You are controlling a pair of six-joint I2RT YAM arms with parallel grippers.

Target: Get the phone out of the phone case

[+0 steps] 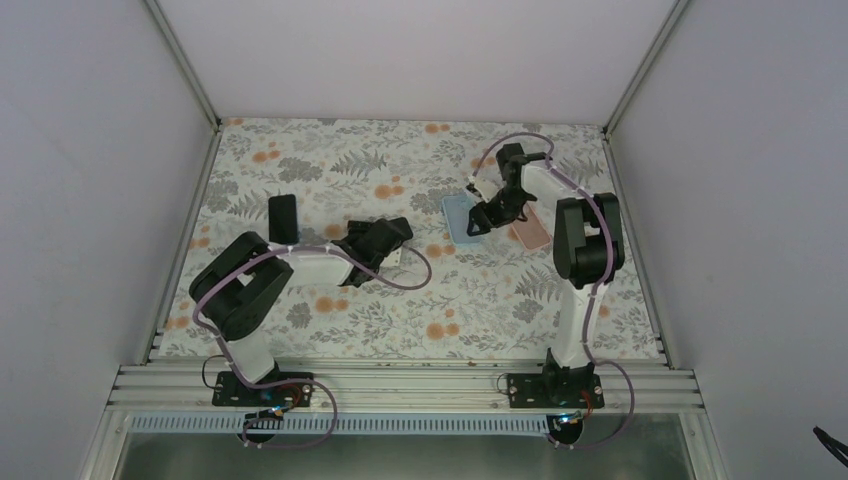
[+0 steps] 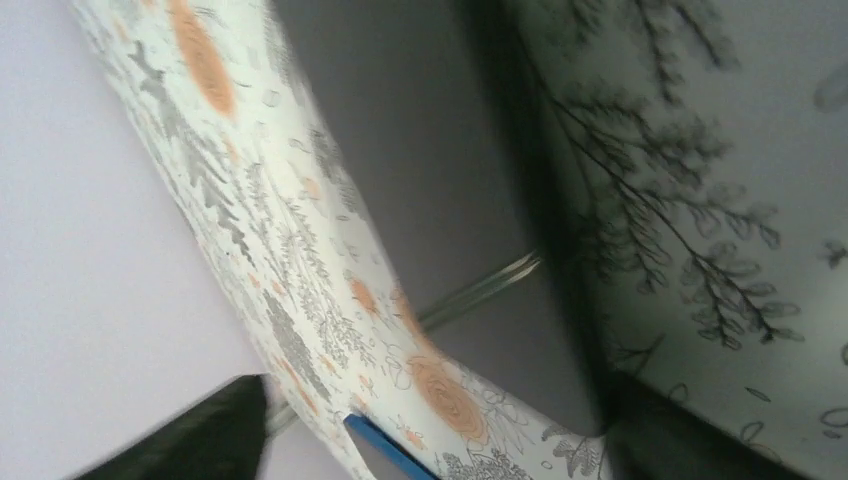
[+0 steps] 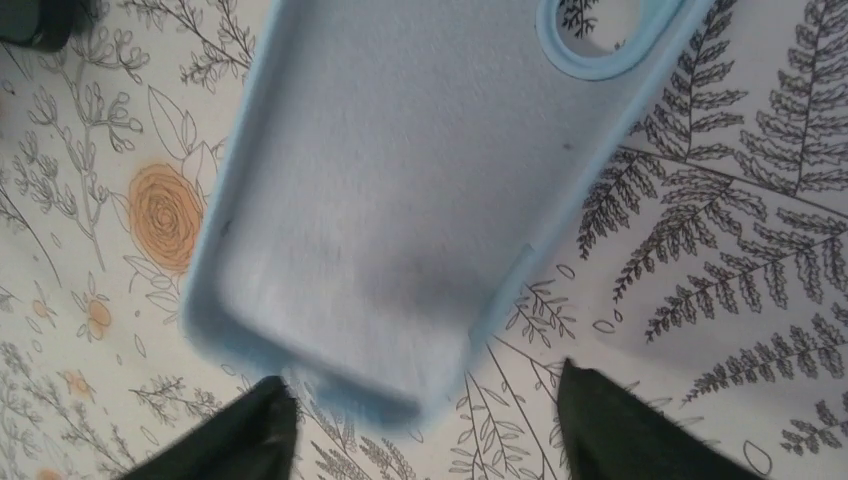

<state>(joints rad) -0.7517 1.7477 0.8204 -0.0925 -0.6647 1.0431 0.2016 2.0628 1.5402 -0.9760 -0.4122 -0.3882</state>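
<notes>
A light-blue phone case (image 1: 459, 218) lies on the flowered cloth right of centre. In the right wrist view the case (image 3: 400, 190) lies inner side up and holds nothing, its camera hole at the far end. My right gripper (image 1: 489, 213) hovers just above its near end, and it is open (image 3: 425, 425) with one finger on each side of the case's corner. A black phone (image 1: 283, 216) lies flat at the left, apart from the case. My left gripper (image 1: 385, 240) is tilted on its side near the middle, open and empty.
A pink flat slab (image 1: 527, 232) lies just right of the blue case, under the right arm. The left wrist view shows the cloth (image 2: 300, 260), the walls and a blue edge (image 2: 385, 452). White walls enclose the table on three sides.
</notes>
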